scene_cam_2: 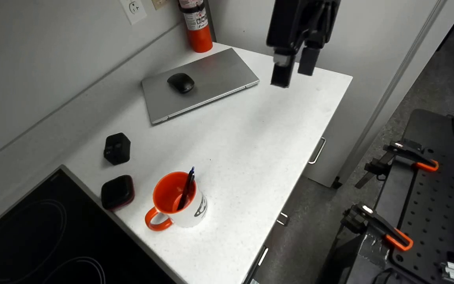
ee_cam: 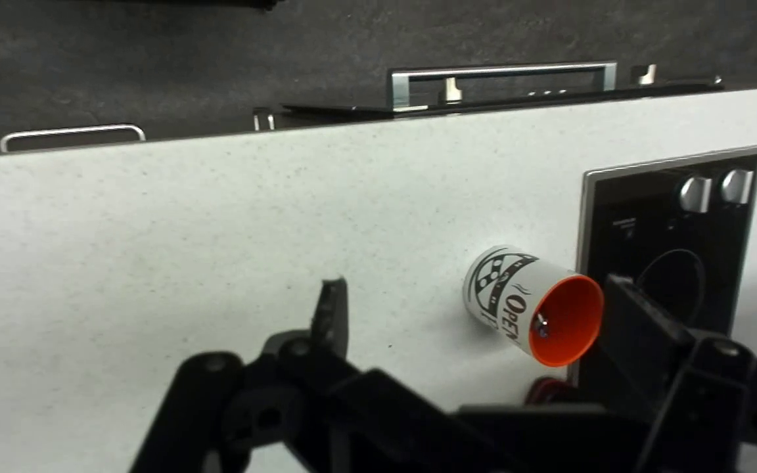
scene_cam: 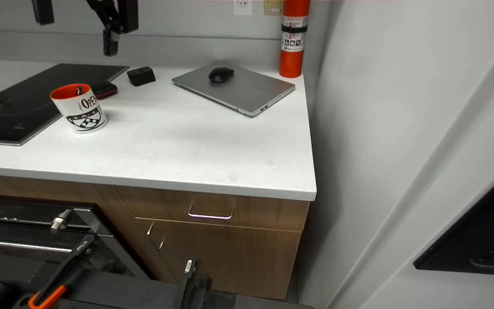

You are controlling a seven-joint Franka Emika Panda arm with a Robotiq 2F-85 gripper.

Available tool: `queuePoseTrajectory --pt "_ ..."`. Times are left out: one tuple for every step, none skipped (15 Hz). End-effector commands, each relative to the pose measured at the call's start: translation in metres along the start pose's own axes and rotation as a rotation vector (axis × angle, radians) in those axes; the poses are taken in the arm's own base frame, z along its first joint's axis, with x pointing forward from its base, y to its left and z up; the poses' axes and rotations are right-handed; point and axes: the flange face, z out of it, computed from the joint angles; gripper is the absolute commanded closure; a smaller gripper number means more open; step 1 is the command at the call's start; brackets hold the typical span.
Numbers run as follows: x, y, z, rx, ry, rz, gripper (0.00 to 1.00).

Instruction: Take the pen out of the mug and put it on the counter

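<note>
The white mug (scene_cam: 85, 118) with red inside and a dark emblem stands on the white counter (scene_cam: 187, 146). It also shows in an exterior view (scene_cam_2: 195, 215) and in the wrist view (ee_cam: 506, 289). The slim dark pen (scene_cam_2: 186, 191) leans inside the mug, its blue-tipped end just above the rim. In the wrist view only the pen's end (ee_cam: 541, 325) shows. My gripper (scene_cam: 77, 37) hangs high above the counter, apart from the mug; it also shows in an exterior view (scene_cam_2: 294, 79). In the wrist view its fingers (ee_cam: 476, 281) are wide apart with nothing held between them.
A black cooktop (scene_cam_2: 26, 236) lies beside the mug. A black block (scene_cam_2: 117, 148) and a black-and-red case (scene_cam_2: 117, 192) sit near it. A grey laptop (scene_cam_2: 219, 75) with a black mouse (scene_cam_2: 181, 83) and a red extinguisher (scene_cam_2: 200, 37) stand farther along the counter.
</note>
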Motion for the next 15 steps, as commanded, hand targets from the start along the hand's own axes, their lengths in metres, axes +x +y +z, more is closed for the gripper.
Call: queuePoseTrajectory --pt "0.009 -0.001 0.002 0.021 -0.016 -0.013 0.00" --pt "0.016 -0.001 0.003 0.029 -0.025 -0.020 0.00" --pt "0.019 -0.001 0.002 0.032 -0.030 -0.023 0.00" --pt "0.021 0.000 0.001 0.033 -0.032 -0.025 0.00" --pt "0.021 0.000 0.000 0.034 -0.032 -0.026 0.00" --pt "0.021 -0.001 0.000 0.035 -0.032 -0.026 0.00" --pt "0.030 -0.002 0.002 0.072 -0.038 -0.041 0.00" --pt "0.043 -0.004 0.013 0.084 -0.046 -0.027 0.00" --pt "0.051 -0.011 0.021 0.109 -0.055 -0.042 0.00" --pt "0.059 -0.018 0.031 0.120 -0.055 -0.048 0.00" --pt "0.068 -0.025 0.042 0.137 -0.071 -0.066 0.00" --pt "0.078 -0.031 0.054 0.139 -0.085 -0.071 0.00" --pt "0.088 -0.036 0.064 0.145 -0.101 -0.079 0.00" --pt "0.098 -0.040 0.075 0.141 -0.114 -0.079 0.00" --pt "0.109 -0.043 0.086 0.141 -0.125 -0.080 0.00"
